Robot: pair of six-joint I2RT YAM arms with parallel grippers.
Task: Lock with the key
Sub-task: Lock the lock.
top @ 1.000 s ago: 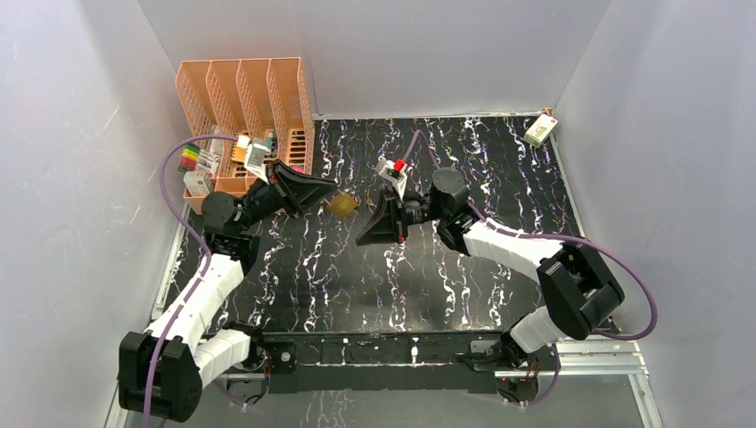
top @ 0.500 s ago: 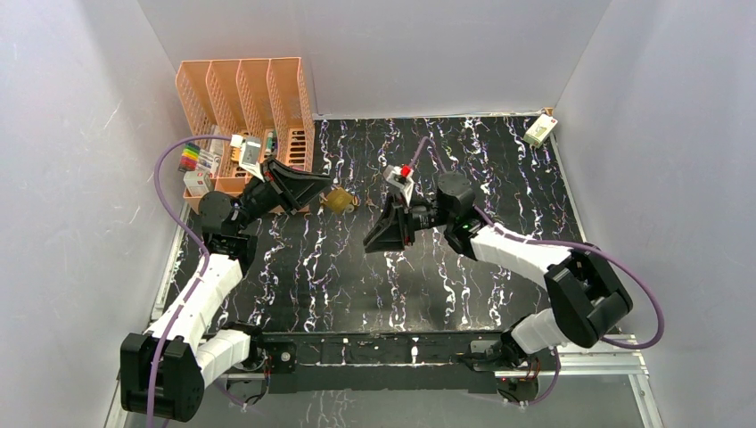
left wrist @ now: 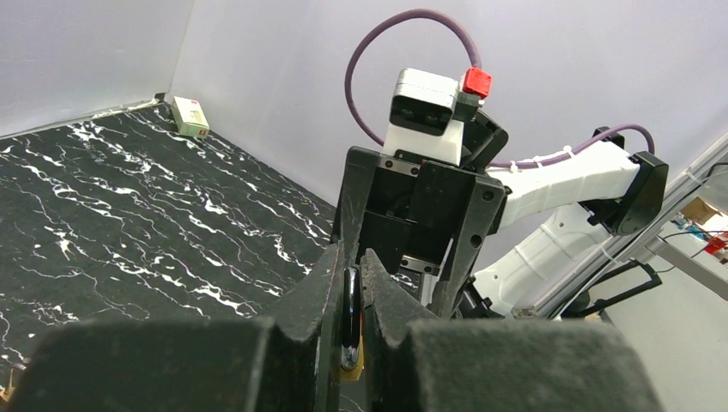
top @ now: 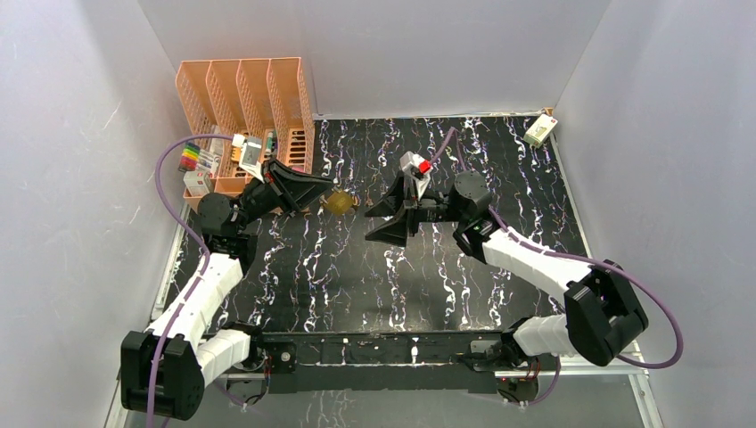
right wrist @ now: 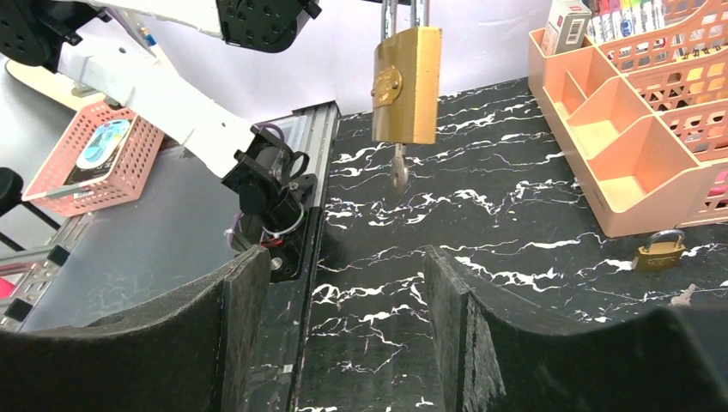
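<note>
1. Left gripper (left wrist: 348,287) is clamped on the shackle of the brass padlock (right wrist: 406,83), which hangs in the air above the table (top: 526,169).
2. Left arm stretches forward beside the orange organizer (top: 245,98). Right arm bends in from the right, wrist facing the lock, near but apart.
3. Shackle is mostly hidden between the left fingers (left wrist: 330,283). The key (right wrist: 399,168) under the lock shows only in the right wrist view.
4. Right gripper (right wrist: 343,257): jaws wide apart, holding nothing.
</note>
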